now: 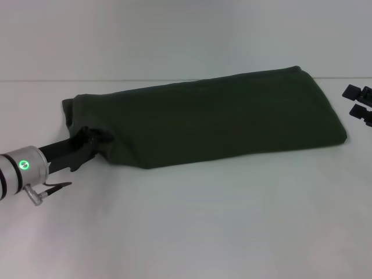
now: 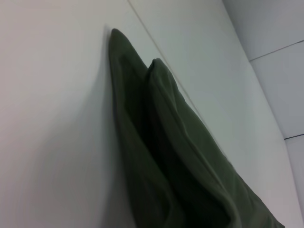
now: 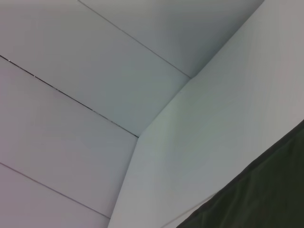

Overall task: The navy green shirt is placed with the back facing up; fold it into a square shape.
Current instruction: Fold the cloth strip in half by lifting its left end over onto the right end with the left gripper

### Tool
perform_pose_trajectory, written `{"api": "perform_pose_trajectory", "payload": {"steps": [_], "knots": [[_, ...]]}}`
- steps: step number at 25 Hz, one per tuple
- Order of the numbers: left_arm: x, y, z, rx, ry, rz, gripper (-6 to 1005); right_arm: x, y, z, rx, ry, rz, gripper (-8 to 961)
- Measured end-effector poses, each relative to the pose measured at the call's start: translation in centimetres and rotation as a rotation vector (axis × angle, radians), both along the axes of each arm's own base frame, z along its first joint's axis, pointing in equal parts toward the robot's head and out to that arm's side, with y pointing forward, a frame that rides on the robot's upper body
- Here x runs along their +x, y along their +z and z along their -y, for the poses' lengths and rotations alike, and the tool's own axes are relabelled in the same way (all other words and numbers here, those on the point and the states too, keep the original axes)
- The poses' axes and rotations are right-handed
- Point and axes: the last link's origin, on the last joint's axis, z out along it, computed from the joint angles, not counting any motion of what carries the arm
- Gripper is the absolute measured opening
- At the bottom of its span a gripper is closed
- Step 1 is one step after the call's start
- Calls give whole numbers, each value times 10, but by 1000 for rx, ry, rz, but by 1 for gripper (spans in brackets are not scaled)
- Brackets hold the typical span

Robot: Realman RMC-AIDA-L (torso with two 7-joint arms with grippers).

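The white table (image 1: 186,232) carries the navy green shirt (image 1: 221,116), already folded into a long band running from the left toward the far right. To square it, lift the left end cleanly and lay it edge to edge over the right end. The left gripper (image 1: 93,142) reaches in low at that bunched left end, pinching the cloth; the right gripper (image 1: 360,104), at the right edge, is open and empty.

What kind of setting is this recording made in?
Probably a lab or test bench, not a home: a bare white table, plain panelled walls, and only the navy green shirt laid out, with the left gripper at its near-left end.
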Motion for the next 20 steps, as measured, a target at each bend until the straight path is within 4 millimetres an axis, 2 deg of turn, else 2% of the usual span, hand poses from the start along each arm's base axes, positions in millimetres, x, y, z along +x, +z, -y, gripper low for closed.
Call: {"api": "perform_pose_trajectory", "payload": {"steps": [4,7,12,20], "knots": [[-3,4,1,11,-2,-14,425,1,1,0,3,-3,-3,852],[-5,11,3,16,-37,-45,192,1,1,0,4,-6,-3,852],[-14,24,8,-8,-90,-145,138,2,3,0,14,-13,-8,851],[-48,57,18,50,12,-252,126,5,9,-1,45,-30,-24,851]]}}
